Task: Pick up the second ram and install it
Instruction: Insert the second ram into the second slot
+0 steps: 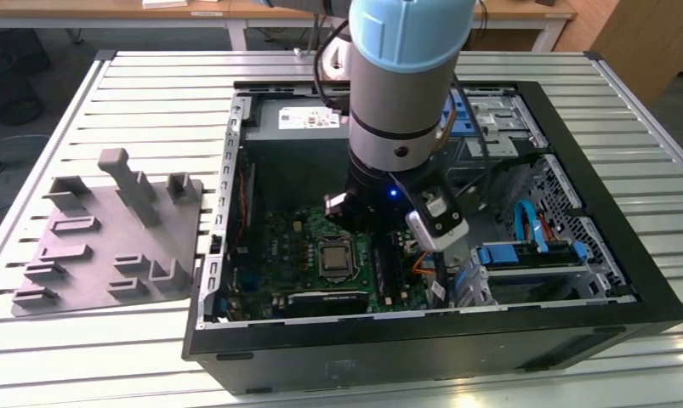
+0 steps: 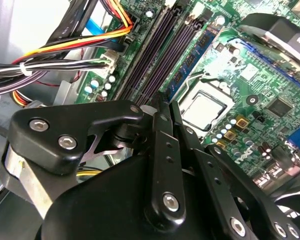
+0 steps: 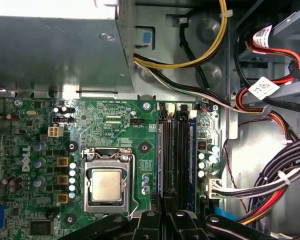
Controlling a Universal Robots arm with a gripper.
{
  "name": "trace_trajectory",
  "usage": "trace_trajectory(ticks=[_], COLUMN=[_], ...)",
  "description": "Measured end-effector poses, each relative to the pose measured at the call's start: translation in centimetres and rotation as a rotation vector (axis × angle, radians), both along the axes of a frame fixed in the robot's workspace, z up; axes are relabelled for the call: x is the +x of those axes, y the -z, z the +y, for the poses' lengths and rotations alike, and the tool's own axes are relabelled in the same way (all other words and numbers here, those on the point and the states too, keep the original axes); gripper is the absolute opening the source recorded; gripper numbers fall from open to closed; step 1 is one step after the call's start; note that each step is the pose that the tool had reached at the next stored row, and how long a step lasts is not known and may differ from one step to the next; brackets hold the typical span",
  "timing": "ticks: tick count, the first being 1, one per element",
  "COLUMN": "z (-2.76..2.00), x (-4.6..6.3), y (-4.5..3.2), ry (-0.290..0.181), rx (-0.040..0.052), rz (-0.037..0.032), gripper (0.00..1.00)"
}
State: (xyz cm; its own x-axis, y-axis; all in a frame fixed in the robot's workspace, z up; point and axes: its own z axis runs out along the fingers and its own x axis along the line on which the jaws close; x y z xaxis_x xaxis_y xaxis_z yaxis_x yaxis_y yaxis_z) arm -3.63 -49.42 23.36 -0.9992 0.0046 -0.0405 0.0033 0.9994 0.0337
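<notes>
Just above slots (image 3: 179, 155), end effector (image 3: 166, 207)

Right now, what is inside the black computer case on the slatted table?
Inside the black computer case lie a green motherboard with a silver square processor, long black memory slots and coloured cable bundles. The arm's black tool covers the slots' near ends.

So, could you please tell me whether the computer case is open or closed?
Open: the computer case has no side panel on, its motherboard lies exposed, and the arm reaches down inside it.
</notes>
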Motion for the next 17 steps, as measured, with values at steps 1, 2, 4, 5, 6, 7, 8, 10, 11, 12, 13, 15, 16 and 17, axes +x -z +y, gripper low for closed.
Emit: trace_trajectory(ticks=[1,2,4,5,6,7,8,10,11,12,13,15,16,17], z=[0.01,0.03,0.10,0.15,0.24,0.37,0.46,0.66,0.75,0.82,0.85,0.86,0.86,0.86], x=[0.00,-0.01,0.00,0.04,0.07,0.09,0.09,0.11,0.15,0.18,0.20,0.30,0.37,0.46], y=[0.12,0.23,0.46,0.59,0.69,0.77,0.82,0.91,0.96,1.00,1.05,1.07,1.08,1.10], ry=[0.000,0.000,0.000,0.000,0.000,0.000,0.001,0.004,0.006,0.008,0.010,0.010,0.011,0.011], rx=[0.0002,0.0006,0.0010,0.0009,0.0008,0.0006,0.0008,0.0010,0.0009,0.0009,0.0011,0.0002,-0.0004,-0.0010], rz=[0.0000,0.0000,0.0000,0.0001,0.0001,0.0002,0.0001,0.0001,0.0001,0.0001,0.0000,0.0001,0.0001,0.0001], gripper=[0.14,0.14,0.14,0.14,0.14,0.14,0.14,0.14,0.14,0.14,0.14,0.14,0.14,0.14])
